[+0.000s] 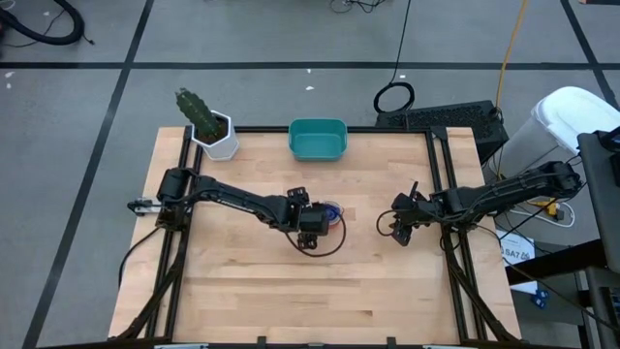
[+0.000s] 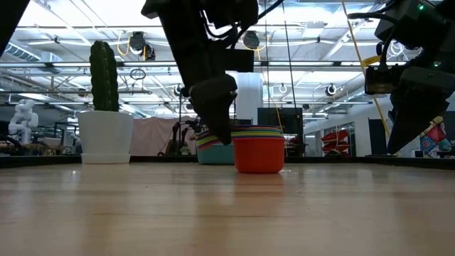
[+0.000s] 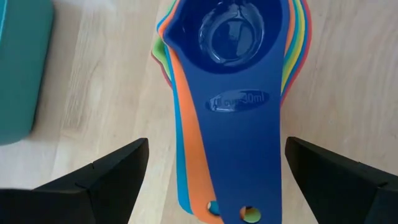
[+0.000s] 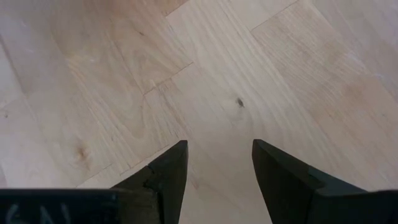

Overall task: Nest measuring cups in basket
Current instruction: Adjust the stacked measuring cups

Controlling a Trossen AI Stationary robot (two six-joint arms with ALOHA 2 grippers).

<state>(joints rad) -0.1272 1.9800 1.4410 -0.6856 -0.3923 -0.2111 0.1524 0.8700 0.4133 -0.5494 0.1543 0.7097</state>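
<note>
Left wrist view: I am holding the left claw spread wide, astride the handles of the nested multicoloured plastic measuring cups on the wooden table. The teal rounded plastic basket is sitting well apart. An off-centre closure risks fanning the handles. The right claw is hanging apart, empty.

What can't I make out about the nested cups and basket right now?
- High view: the left gripper covers most of the measuring cups.
- Low view: the basket sits mostly behind the cups and arm.
- Left wrist view: handle ends are cut off; the basket's inside is out of frame.
</note>
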